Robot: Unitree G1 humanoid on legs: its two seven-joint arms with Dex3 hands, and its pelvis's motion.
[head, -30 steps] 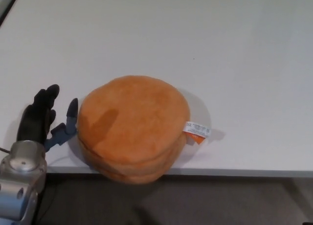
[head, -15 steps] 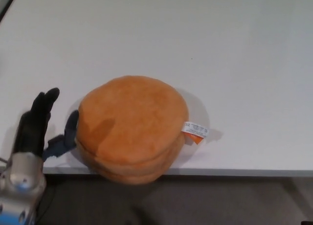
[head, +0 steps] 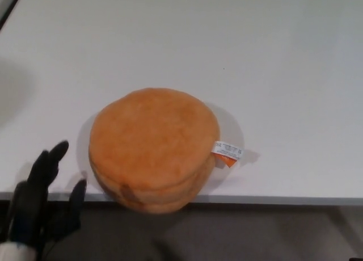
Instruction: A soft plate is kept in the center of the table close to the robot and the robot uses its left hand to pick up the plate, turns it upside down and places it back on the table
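orange plush plate, domed, seemingly overhanging table edge

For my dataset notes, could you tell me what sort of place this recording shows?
Probably a lab or test bench rather than a home: a bare white table, one round orange plush plate with a sewn tag on its right side, and the robot's black left hand beside it.

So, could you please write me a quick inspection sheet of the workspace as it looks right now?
Surface: white table, plain, front edge in view.
Job's things: orange soft plate lying at the table's near edge, domed side up, white tag sticking out on its right.
Clutter: nothing seen.
Hands: left robot hand open, low at the table's front edge, apart from the plate; right robot hand not in view.
Cables: nothing seen.
Surroundings: dark floor below the table edge.
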